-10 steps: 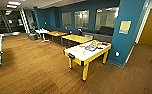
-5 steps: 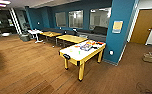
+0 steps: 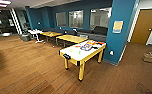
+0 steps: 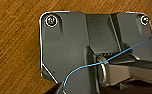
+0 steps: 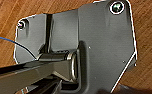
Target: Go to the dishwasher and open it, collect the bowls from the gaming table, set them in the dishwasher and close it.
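across the wood floor: gaming table ahead, a little to the right

ahead of the robot, in the middle of the head view, stands the gaming table (image 3: 82,52), a white-topped surface with a yellow edge and yellow legs. its long axis runs from the near corner away toward the teal pillar (image 3: 122,30), so the near short end faces the robot at an angle. colourful board-game boxes (image 3: 88,45) lie on the far half. on the nearer white part there is a small green spot, likely one of the bowls (image 3: 79,52), though it is too small to be sure; a second bowl cannot be picked out. behind it stand wooden-topped tables (image 3: 71,38) and a dark sofa (image 3: 99,32) along the wall.

both wrist views look down on the wood floor (image 4: 14,50), so the arms hang low and well apart from the table; whether either pair of jaws is released or clenched cannot be told. the table lies forward of both, slightly toward the right arm's side.

against the earlier head pictures the whole scene has shifted at most slightly left and the table shows about the same size: at most the camera has turned a little, not the table.
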